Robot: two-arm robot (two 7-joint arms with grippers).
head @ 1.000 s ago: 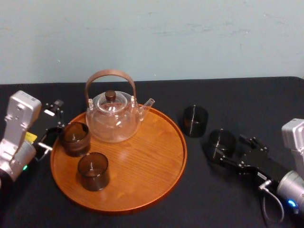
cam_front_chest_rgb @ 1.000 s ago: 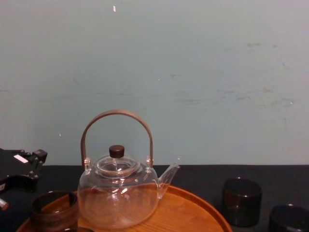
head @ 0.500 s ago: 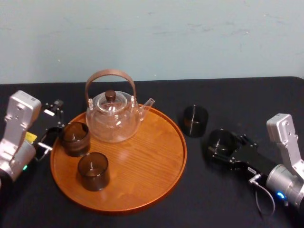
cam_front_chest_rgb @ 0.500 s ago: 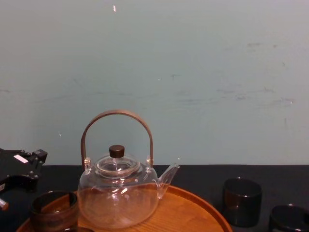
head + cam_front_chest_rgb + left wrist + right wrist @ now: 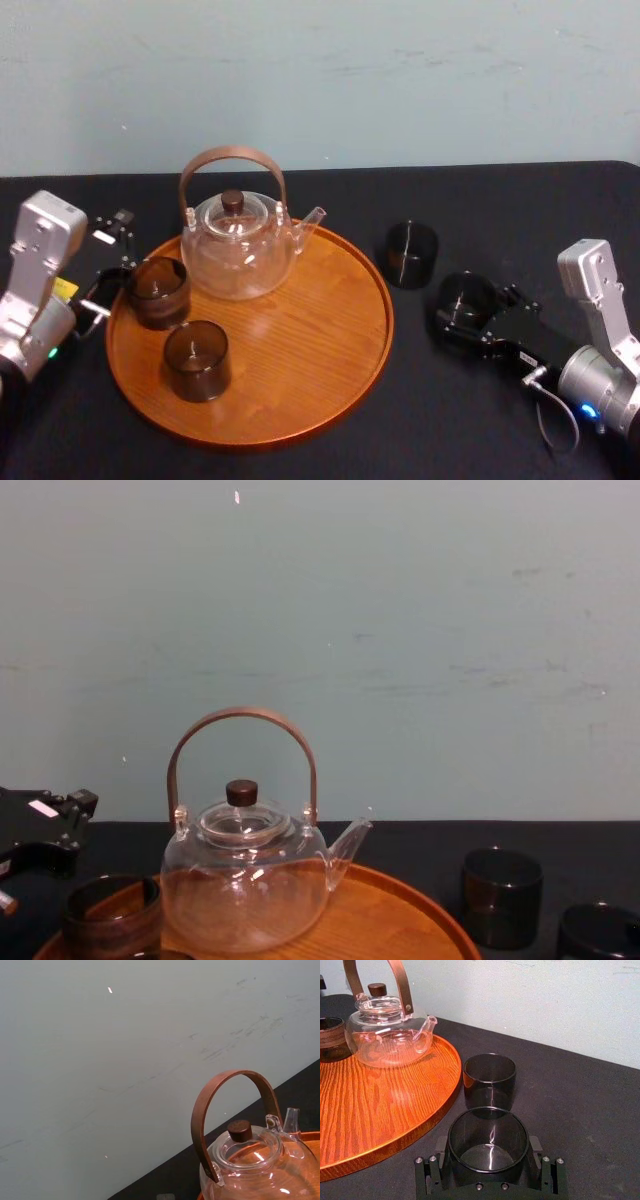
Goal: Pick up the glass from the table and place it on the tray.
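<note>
A dark glass (image 5: 468,298) stands on the black table (image 5: 520,205), right of the round wooden tray (image 5: 300,400). My right gripper (image 5: 462,312) reaches in from the right and is open around it. In the right wrist view this glass (image 5: 488,1141) sits upright between the fingers (image 5: 441,1146), which stand open on both sides of it. A second dark glass (image 5: 411,254) stands just beyond, nearer the tray's rim. My left gripper (image 5: 108,265) rests shut at the tray's left edge, beside a brown glass (image 5: 160,292).
On the tray stand a clear glass teapot (image 5: 238,250) with a brown hoop handle and another brown glass (image 5: 197,360). The chest view shows the teapot (image 5: 245,885) and both dark glasses (image 5: 501,898) (image 5: 598,932). A pale wall runs behind the table.
My right gripper slid forward from behind the near dark glass until its fingers stood on both sides of it. The glass and the left arm stayed where they were.
</note>
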